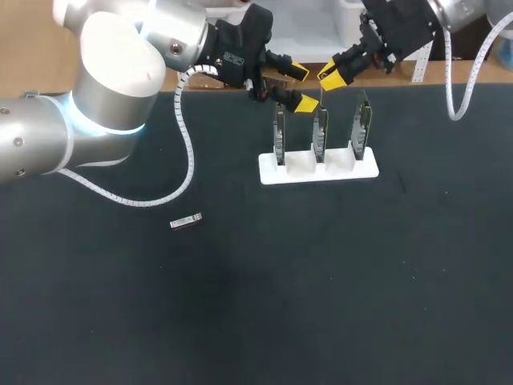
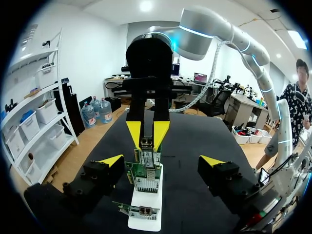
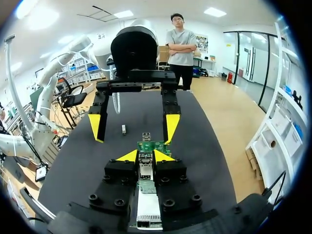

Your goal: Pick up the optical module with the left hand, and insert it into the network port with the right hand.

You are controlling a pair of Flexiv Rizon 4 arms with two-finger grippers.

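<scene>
My right gripper is shut on a small silver optical module and holds it right over the middle circuit board. In the left wrist view the module meets the metal port on top of that board; how deep it sits is hidden. My left gripper is open wide and holds nothing. It hovers just behind the boards, facing the right gripper. A second module lies loose on the black mat, to the front left.
A white holder stands at the back middle of the table and carries three upright circuit boards side by side. My left arm's white cable loops down over the mat at the left.
</scene>
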